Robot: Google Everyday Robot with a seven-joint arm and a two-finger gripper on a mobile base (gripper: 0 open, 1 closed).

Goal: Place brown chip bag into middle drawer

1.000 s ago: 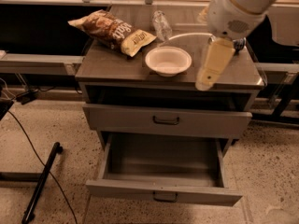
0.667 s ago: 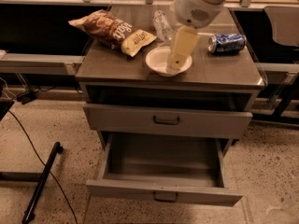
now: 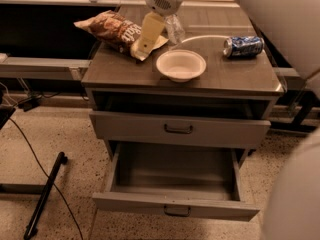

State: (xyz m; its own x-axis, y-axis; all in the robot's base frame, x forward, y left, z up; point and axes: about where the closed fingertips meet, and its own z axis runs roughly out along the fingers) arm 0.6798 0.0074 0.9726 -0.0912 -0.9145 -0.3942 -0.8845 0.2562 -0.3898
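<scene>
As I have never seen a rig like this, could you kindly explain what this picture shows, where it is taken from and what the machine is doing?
The big white shapes at the top and right are a robot's arm. It ends in a two-finger hand, the cream part hanging over the near end of the brown chip bag. There is only one camera, looking down at the front of a grey cabinet; where it is mounted is not recorded. On the cabinet's top lie the bag, a white bowl, a blue can on its side, and a clear bottle just behind the hand. The bag rests on the top, not lifted. Below, the upper drawer is shut. The lowest one, the middle drawer, is pulled open with nothing visible inside; the bag is meant to go there.
</scene>
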